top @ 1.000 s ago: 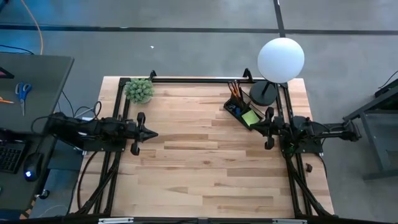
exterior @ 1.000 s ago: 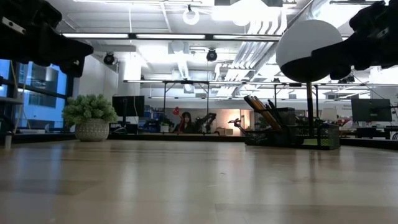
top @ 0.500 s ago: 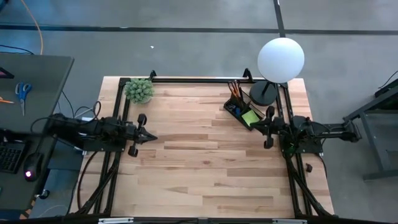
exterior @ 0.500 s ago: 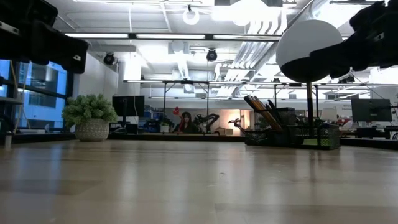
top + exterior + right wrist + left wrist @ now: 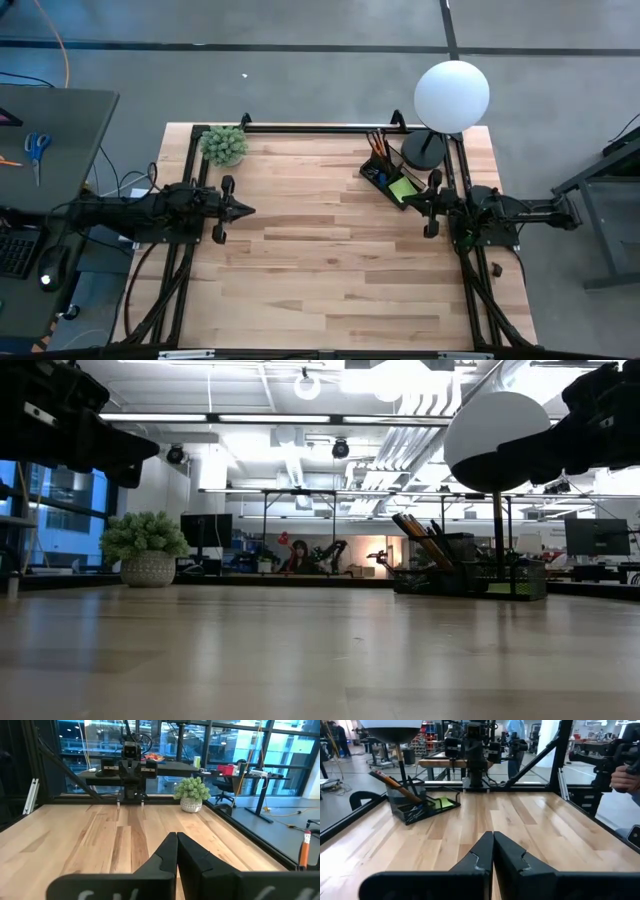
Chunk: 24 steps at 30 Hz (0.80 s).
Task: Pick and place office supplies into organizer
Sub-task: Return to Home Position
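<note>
**Both arms parked at the table edges, supplies already in the organizer**

The left gripper (image 5: 493, 837) is fully closed with its fingers pressed together. It holds nothing and sits at the left edge of the wooden table (image 5: 320, 260), pointing across it. The right gripper (image 5: 176, 837) mirrors it at the right edge, also closed and empty, close by the organizer (image 5: 402, 799). This reads as a resting pose. No loose supplies lie on the planks, so the sorting looks finished.

The black organizer stands at the back right corner, just beside the dark base of a white globe lamp (image 5: 452, 95). Orange and wooden pencils (image 5: 376, 140) lean out of its cup with dark pens. A lime-green sticky-note pad (image 5: 403, 188) lies in its tray. Smaller pieces may be there too, but they are too small to make out. A potted plant (image 5: 223, 145) stands at the back left corner.

The tabletop is pale butcher-block framed by black rails. Beyond it is an open workshop with bright ceiling lights and other benches. A person's hand (image 5: 622, 777) shows at the edge of the left wrist view.
</note>
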Each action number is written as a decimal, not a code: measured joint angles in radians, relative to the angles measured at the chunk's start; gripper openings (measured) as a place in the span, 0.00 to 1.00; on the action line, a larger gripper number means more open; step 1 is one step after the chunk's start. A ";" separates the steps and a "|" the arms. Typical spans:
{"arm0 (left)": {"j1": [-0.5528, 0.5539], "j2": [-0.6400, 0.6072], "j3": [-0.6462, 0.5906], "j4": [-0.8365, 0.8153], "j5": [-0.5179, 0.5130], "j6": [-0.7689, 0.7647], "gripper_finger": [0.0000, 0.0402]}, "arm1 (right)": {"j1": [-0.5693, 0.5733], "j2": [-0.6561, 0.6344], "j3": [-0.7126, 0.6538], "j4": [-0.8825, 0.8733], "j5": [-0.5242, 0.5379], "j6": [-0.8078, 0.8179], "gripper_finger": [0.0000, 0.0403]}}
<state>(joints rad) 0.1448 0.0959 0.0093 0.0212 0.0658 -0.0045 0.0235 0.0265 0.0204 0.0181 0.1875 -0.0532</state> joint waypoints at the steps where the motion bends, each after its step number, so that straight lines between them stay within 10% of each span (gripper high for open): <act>1: -0.001 0.000 0.000 -0.001 -0.004 -0.003 0.00 | 0.000 0.000 0.000 0.000 0.000 0.006 0.00; 24: -0.001 0.000 0.000 -0.002 -0.014 0.000 0.01 | 0.000 0.000 -0.001 0.000 0.000 -0.058 0.00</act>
<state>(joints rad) 0.1440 0.0959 0.0093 0.0189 0.0521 -0.0048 0.0235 0.0265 0.0193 0.0185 0.1879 -0.1108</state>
